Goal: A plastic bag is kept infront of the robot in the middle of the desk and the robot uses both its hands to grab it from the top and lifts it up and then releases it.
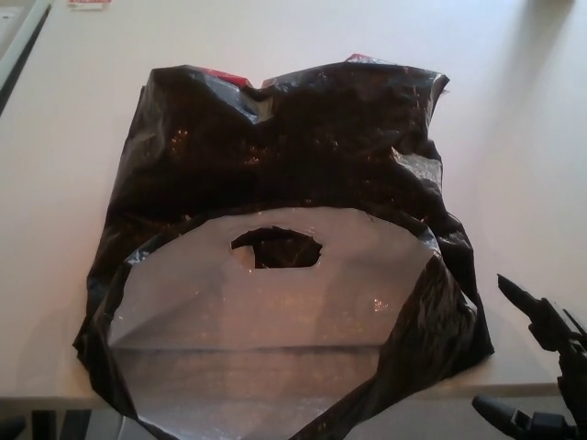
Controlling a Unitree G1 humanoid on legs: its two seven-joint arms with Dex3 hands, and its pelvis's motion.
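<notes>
Stretching across the whole view, the pale surface [514,137] carries a large black plastic bag [293,147] lying crumpled in the middle, its near end hanging slightly over the front edge. The bag's mouth faces the camera, folded back so the silvery grey inner lining [266,321] shows as a broad arch, with an oval handle hole [277,249] cut near the top of that lining. Small bits of red [229,75] peek out along the bag's far edge. At the lower right corner, the right hand [537,367] comes into view just beside the bag's right side but apart from it; two black fingers [518,293] are spread wide with nothing between them, so the hand is released and empty. Only a dark tip of the left hand shows at the lower left corner. A small red and white label [90,4] lies at the far left edge of the surface.
</notes>
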